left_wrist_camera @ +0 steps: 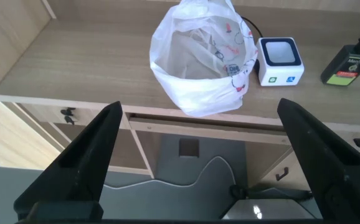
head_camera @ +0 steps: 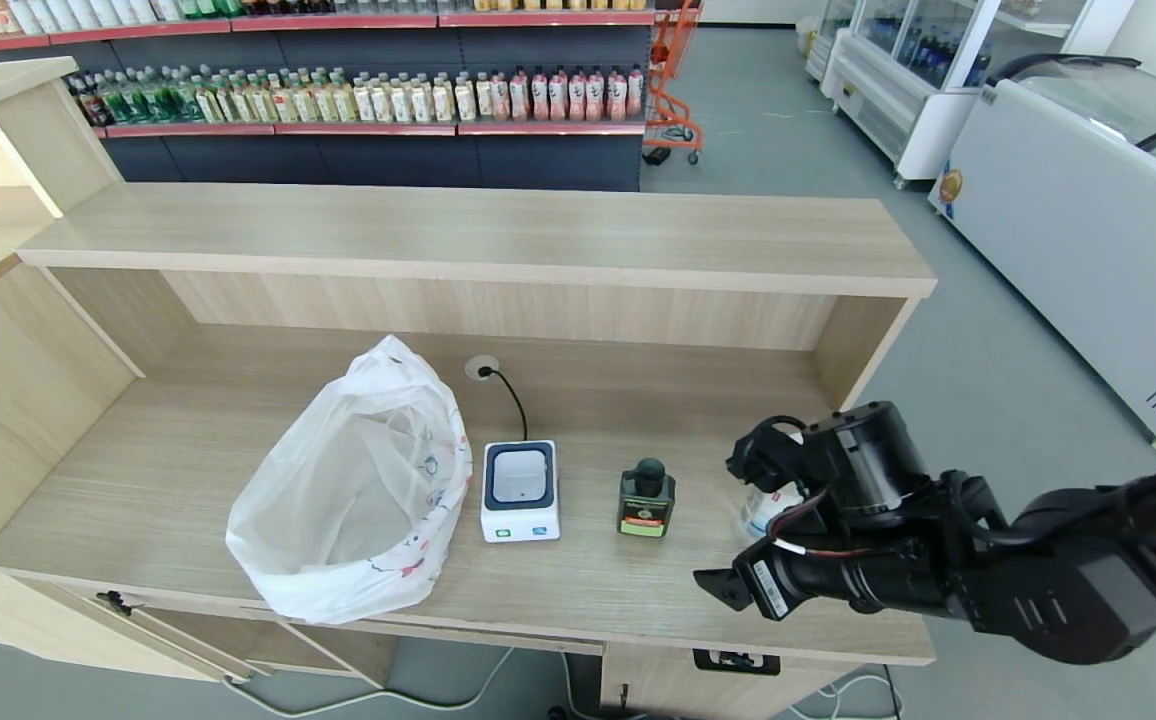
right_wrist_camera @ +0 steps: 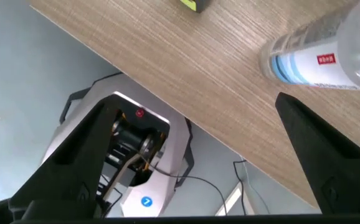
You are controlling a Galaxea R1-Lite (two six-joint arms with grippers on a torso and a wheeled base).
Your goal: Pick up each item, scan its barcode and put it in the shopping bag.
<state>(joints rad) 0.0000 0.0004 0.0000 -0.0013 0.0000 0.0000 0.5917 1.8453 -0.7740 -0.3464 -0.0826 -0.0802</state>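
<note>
- The right gripper (right_wrist_camera: 195,106) is held at the counter's (head_camera: 188,450) front edge, on its right-hand end, with the jaws spread wide and nothing between them.
- The clear bottle (right_wrist_camera: 320,59) with the blue label is found on the counter just beyond that gripper, off towards one finger rather than centred in the gap; it is partly hidden by the arm in the head view.
- The bottle appears to stand upright, so its long axis is judged to run up from the counter. A sideways closing of the jaws across its body would be called for, once the gap is lined up on it.
- The dark bottle (head_camera: 647,498) is stood upright between the clear bottle and the scanner (head_camera: 520,490), near the right arm but farther from it than the clear one.
- The shopping bag (head_camera: 278,560) is set open just left of the scanner, its mouth turned up and forward.
- The left gripper (left_wrist_camera: 208,162) is held high in front of the counter, jaws likewise spread and empty, well apart from both bottles.
- The right arm is therefore judged the nearer one for the pick, and the clear bottle its likeliest item.
</note>
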